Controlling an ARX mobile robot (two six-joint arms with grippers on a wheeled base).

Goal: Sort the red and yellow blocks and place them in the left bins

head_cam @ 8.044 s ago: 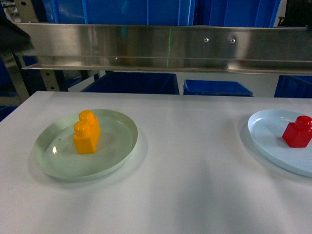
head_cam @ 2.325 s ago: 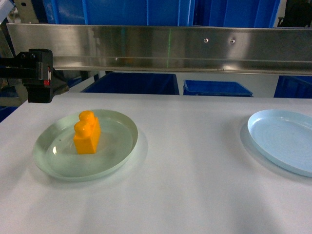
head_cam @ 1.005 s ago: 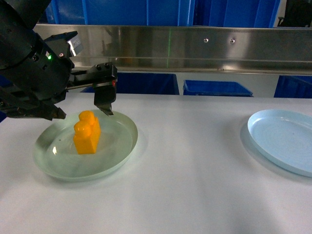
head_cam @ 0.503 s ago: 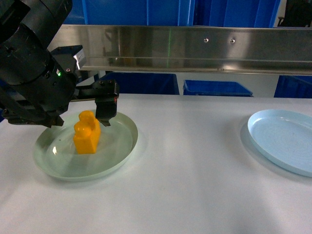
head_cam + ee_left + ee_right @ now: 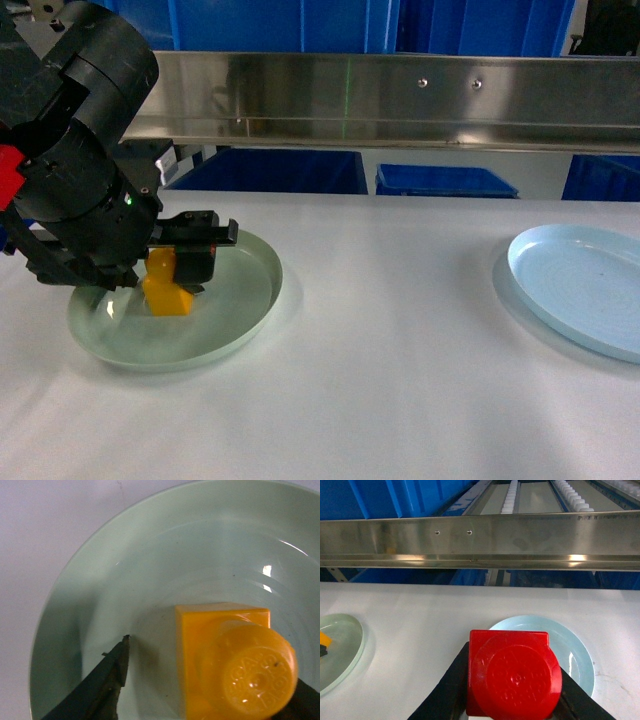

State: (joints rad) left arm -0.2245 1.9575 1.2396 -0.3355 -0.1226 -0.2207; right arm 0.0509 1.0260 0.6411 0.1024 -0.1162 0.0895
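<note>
Yellow block (image 5: 227, 667): glossy orange-yellow, studs up, standing upright in the pale green plate (image 5: 245, 320) on the bench (image 5: 400, 380).
Left end effector (image 5: 172, 262): low over the plate, open, fingers either side of the block.
Red block (image 5: 512, 675): glossy, stud toward the camera, clamped by the right end effector (image 5: 514, 700) in front of the pale blue plate (image 5: 575, 652).

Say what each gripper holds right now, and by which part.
The right gripper holds the red block by its two opposite sides, stud facing the camera. The left gripper straddles the yellow block in the green plate, its visible finger clear: nothing held yet.
</note>
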